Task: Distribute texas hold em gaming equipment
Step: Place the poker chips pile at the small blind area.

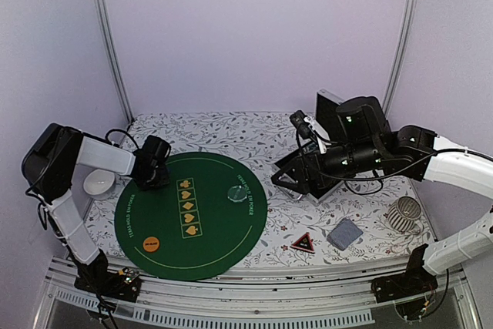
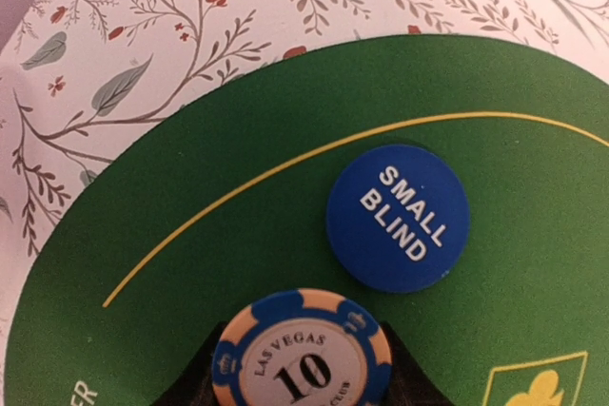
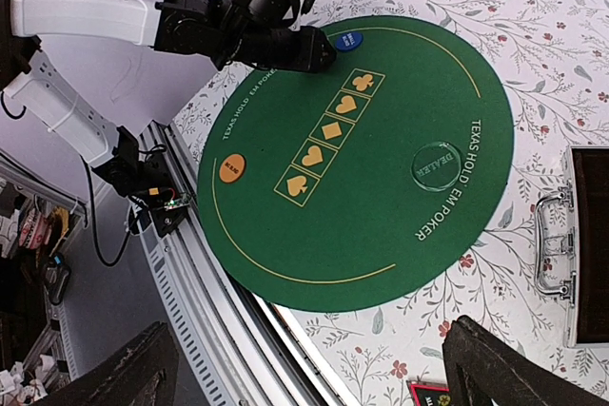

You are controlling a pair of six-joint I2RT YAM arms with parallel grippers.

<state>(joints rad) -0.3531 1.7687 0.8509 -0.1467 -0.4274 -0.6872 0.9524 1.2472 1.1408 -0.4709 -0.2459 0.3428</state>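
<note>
A blue-and-orange striped poker chip (image 2: pixel 303 354) marked 10 sits between my left gripper's (image 2: pixel 301 379) dark fingers, which are shut on it, just above the green mat (image 2: pixel 238 263). A blue "small blind" disc (image 2: pixel 398 218) lies flat on the mat right beside the chip. In the top view my left gripper (image 1: pixel 152 172) is at the mat's far left rim. The orange disc (image 1: pixel 152 243) and clear dealer disc (image 1: pixel 236 193) lie on the mat. The red-black triangle token (image 1: pixel 303 243) and grey-blue cards (image 1: pixel 345 233) lie off it, near right. My right gripper (image 3: pixel 324 389) hangs high, open and empty.
An open black case (image 1: pixel 312 179) with a metal handle (image 3: pixel 550 244) stands right of the mat, under my right arm. A white ribbed cup (image 1: pixel 404 213) sits at the right edge and a white bowl (image 1: pixel 98 183) at the left. The metal rail (image 1: pixel 254 298) borders the near side.
</note>
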